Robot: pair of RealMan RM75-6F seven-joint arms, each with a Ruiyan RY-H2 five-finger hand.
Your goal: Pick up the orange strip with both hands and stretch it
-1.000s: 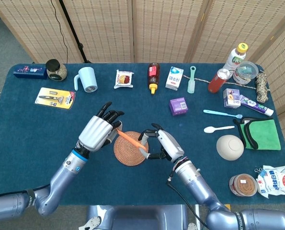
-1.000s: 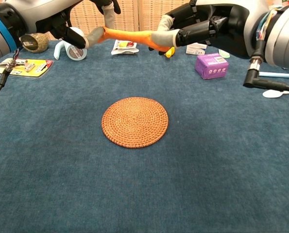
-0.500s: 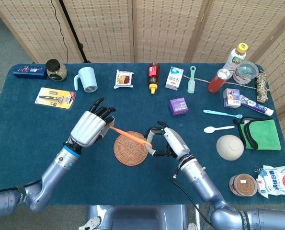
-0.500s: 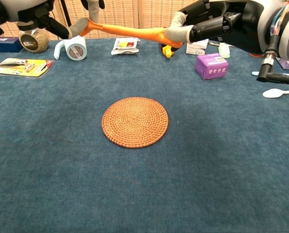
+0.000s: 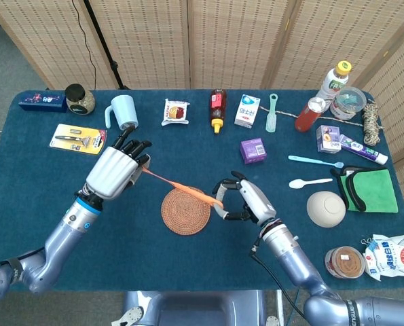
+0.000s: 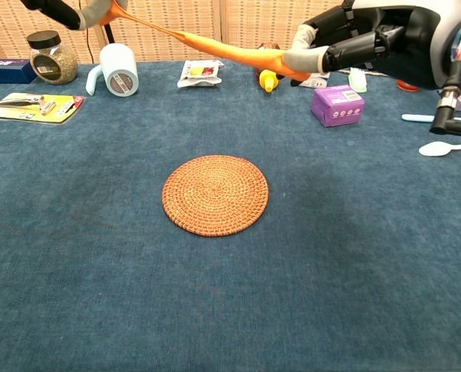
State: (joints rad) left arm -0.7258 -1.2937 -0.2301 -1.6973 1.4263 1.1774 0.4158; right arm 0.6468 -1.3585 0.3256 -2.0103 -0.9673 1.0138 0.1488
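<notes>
Both hands grip the orange strip [image 5: 178, 185], one at each end, and hold it in the air above the counter [image 5: 39, 183]. Left hand [image 5: 113, 170] has its fingers closed around the strip's end at about 10 o'clock from the round woven coaster [image 5: 185, 211]; in the chest view only a small part of this hand shows at the top edge. Right hand [image 5: 246, 202] pinches the other end at about 3 o'clock from the coaster, its fingers curled around it. Between the hands the strip runs as a taut line, thin toward the left hand and thicker toward the right, crossing above the coaster's upper edge without touching it. In the chest view the strip [image 6: 207, 48] slopes down from upper left to the right hand [image 6: 346, 50], well above the coaster [image 6: 215, 194].

At 12 o'clock along the far side of the counter lie a light blue mug [image 5: 122, 112], a snack packet [image 5: 176, 111] and a brown sauce bottle [image 5: 217, 109]. A purple box [image 5: 253, 150] sits at about 1 o'clock from the coaster.
</notes>
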